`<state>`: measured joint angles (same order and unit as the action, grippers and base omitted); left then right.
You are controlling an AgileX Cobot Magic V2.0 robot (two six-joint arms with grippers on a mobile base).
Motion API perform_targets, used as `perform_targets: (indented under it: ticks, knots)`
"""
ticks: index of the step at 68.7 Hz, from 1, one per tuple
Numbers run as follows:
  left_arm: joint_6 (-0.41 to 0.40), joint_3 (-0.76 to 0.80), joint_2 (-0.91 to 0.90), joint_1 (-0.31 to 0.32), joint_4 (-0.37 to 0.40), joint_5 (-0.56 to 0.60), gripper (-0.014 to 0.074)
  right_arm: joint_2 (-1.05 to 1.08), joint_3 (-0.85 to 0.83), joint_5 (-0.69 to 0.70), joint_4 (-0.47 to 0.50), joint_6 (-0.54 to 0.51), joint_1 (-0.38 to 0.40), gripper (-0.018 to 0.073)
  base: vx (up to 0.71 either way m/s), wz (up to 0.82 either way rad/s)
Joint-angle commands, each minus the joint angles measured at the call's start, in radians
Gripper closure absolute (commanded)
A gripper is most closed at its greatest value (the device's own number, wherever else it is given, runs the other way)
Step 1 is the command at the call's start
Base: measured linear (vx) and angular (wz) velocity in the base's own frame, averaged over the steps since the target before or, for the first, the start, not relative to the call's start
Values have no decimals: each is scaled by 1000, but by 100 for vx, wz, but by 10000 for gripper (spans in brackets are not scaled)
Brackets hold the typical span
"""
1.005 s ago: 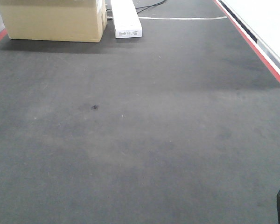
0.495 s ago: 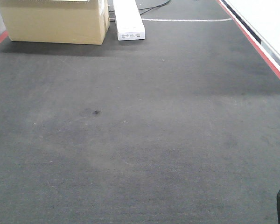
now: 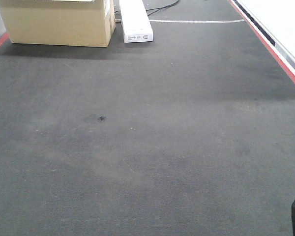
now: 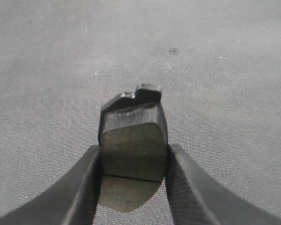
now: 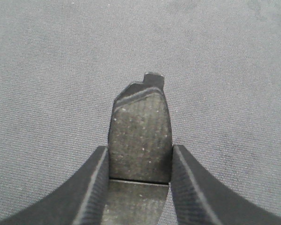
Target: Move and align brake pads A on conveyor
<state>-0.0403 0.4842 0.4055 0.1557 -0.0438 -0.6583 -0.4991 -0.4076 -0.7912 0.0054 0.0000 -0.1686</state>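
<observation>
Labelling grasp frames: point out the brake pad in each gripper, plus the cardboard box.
left brake pad point(image 4: 133, 147), left wrist view, friction face above the groove.
right brake pad point(image 5: 140, 140), right wrist view, friction face above the groove.
cardboard box point(image 3: 54, 24), front-facing view, middle of its near wall.

A cardboard box point(image 3: 56, 22) stands just beside a long white carton point(image 3: 134, 19).

A cardboard box point(image 3: 56, 22) stands at far left, a white carton point(image 3: 135, 19) just beside it, a black cable point(image 3: 162, 7) behind.
</observation>
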Motion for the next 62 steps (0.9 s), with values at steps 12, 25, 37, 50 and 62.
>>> perform_targets:
  ticks: [12, 25, 37, 50, 62]
  knots:
    - [0, 30, 5, 1, 2, 94, 602, -2, -31, 68, -5, 0, 6, 566, 0, 0]
    - [0, 30, 6, 1, 1, 120, 602, -2, -31, 68, -5, 0, 6, 566, 0, 0]
    - [-51, 30, 40, 1, 5, 107, 602, -2, -31, 68, -5, 0, 6, 566, 0, 0]
    - [-109, 33, 173, 1, 22, 101, 602, -2, -31, 68, -5, 0, 6, 566, 0, 0]
    - [-106, 115, 354, 1, 20, 100, 602, -2, -31, 68, -5, 0, 6, 566, 0, 0]
